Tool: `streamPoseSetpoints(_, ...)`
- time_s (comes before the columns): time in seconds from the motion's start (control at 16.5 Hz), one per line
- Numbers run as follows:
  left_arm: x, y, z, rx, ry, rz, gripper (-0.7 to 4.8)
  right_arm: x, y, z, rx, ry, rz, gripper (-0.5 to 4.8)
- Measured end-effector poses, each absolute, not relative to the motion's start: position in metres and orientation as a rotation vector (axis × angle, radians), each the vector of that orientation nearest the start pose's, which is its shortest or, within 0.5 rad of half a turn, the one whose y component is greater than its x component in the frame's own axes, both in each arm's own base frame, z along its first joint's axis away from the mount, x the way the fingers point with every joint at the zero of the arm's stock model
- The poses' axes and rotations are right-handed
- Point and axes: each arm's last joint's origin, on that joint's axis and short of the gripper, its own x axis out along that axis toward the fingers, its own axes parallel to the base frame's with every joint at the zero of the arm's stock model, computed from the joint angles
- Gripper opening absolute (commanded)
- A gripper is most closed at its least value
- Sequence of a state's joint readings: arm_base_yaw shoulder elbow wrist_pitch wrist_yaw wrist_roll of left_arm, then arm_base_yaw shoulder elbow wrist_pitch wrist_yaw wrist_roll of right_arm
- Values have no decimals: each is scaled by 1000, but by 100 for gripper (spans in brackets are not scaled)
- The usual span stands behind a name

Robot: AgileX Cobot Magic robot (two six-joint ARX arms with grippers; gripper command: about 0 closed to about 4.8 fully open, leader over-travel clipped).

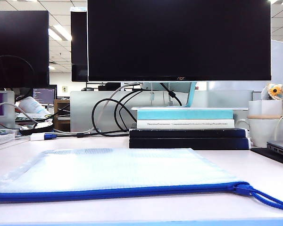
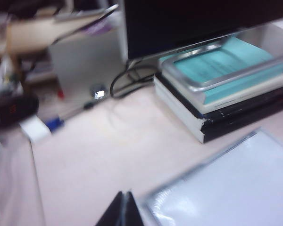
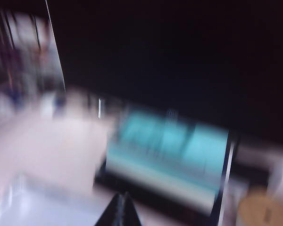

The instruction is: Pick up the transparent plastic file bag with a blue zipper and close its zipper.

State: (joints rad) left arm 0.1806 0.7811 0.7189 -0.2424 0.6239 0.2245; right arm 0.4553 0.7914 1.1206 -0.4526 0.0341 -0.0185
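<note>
The flat translucent mesh file bag lies on the white table, its blue fabric zipper along the near edge. The left gripper and right gripper, both cut off and absent from the exterior view, show fingers pressed together, empty. The right wrist view is heavily blurred.

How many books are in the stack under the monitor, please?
4, as far as I can see: a teal-covered book on top, a white book under it, then two black books below it. Others may be hidden behind.

desk | on it: file bag, stacked books, mug
</note>
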Motion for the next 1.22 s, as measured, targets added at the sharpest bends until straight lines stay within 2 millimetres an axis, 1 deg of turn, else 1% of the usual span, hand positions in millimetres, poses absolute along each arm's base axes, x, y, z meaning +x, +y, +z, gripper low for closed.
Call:
streamPoseSetpoints(0.12,166,12,301,61,232,-473,-6,113,52,407,-24,15,340,-1)
streamPoseSetpoints(0.18,164,8,299,62,224,-492,-6,106,46,396,-22,9,282,-1)
streamPoseSetpoints(0.24,161,2,296,67,214,-506,-6,96,40,380,-22,8,232,-1)
streamPoseSetpoints(0.3,158,0,295,76,205,-497,-6,92,37,372,-23,10,216,-1)
streamPoseSetpoints(0.36,150,-2,293,97,166,-465,-6,81,32,361,-14,-13,206,-1)
streamPoseSetpoints(0.43,142,-2,294,119,100,-432,-6,71,27,350,-4,-42,203,-1)
streamPoseSetpoints(0.49,125,-3,300,137,-59,-403,-6,52,17,334,31,-128,175,-1)
streamPoseSetpoints(0.55,112,-4,301,160,-149,-393,-6,40,10,318,57,-193,159,-1)
streamPoseSetpoints(0.61,109,-4,297,161,-169,-388,-6,34,8,311,68,-216,160,-1)
streamPoseSetpoints(0.67,107,-4,285,145,-157,-382,-6,32,7,302,90,-254,181,-1)
streamPoseSetpoints(0.73,107,-3,267,116,-138,-377,-6,38,11,294,83,-235,223,-1)
streamPoseSetpoints(0.79,107,-3,255,82,-141,-379,-6,43,15,287,73,-215,261,-1)
streamPoseSetpoints(0.85,107,-2,243,33,-157,-369,-6,50,21,278,66,-221,339,-1)
streamPoseSetpoints(0.97,105,1,235,12,-183,-343,-6,56,24,267,62,-215,347,-1)
streamPoseSetpoints(1.15,106,7,227,-4,-152,-291,-6,66,28,245,53,-166,328,-1)
streamPoseSetpoints(1.22,107,10,223,-10,-140,-272,-6,71,31,237,105,-192,331,-1)
